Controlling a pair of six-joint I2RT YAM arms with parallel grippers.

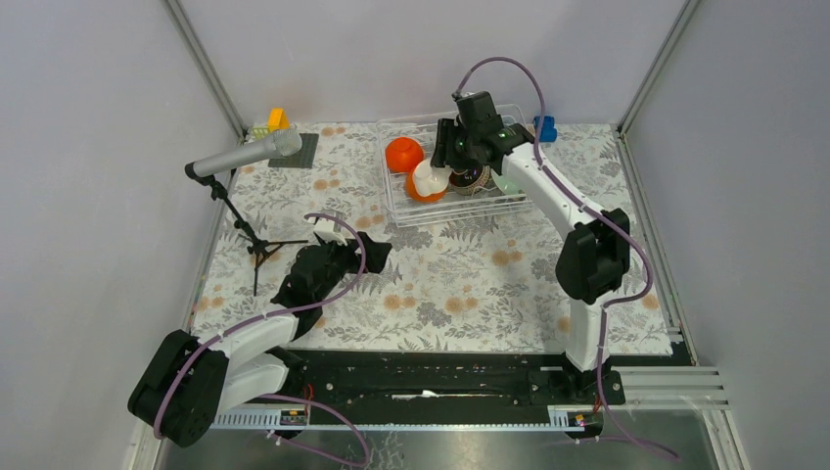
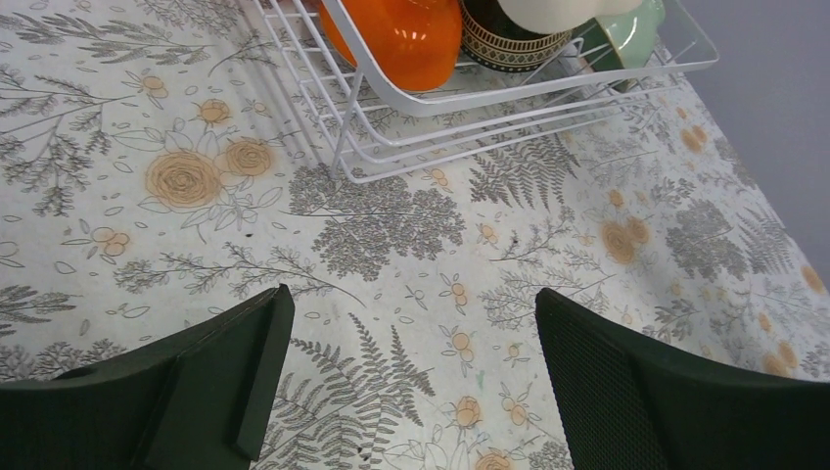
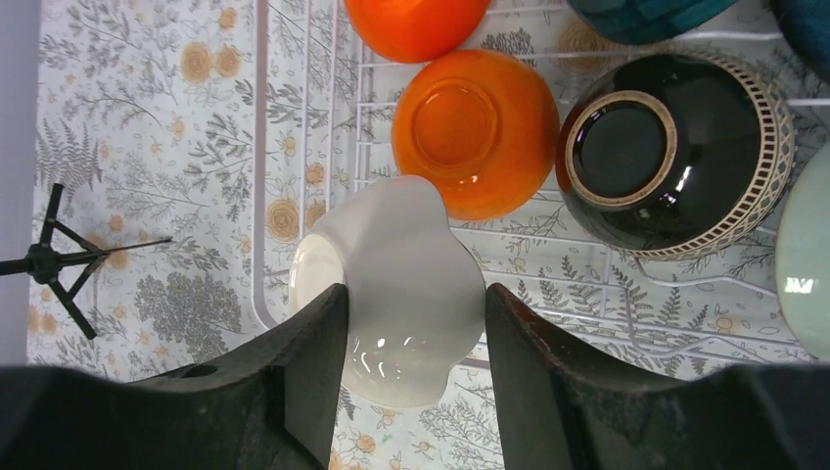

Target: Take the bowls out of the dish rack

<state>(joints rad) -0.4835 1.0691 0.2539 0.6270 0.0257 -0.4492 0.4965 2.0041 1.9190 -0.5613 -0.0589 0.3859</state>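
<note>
My right gripper [image 3: 416, 304] is shut on a cream bowl [image 3: 406, 284], lifted over the near-left corner of the wire dish rack [image 3: 262, 245]. Below it in the rack lie an upturned orange bowl [image 3: 475, 132], a second orange bowl [image 3: 416, 24], a dark brown patterned bowl [image 3: 675, 157], a mint bowl [image 3: 807, 255] and a teal one [image 3: 646, 15]. In the top view the held cream bowl [image 1: 429, 177] hangs by the rack's [image 1: 450, 211] front. My left gripper [image 2: 411, 313] stands open over bare tablecloth, short of the rack [image 2: 391, 157], nothing between its fingers.
A microphone on a tripod stand [image 1: 245, 157] occupies the left of the table; its feet [image 3: 49, 264] show in the right wrist view. A blue block [image 1: 545, 127] sits just right of the rack. A yellow toy [image 1: 277, 119] and dark mat [image 1: 294, 152] lie at back left.
</note>
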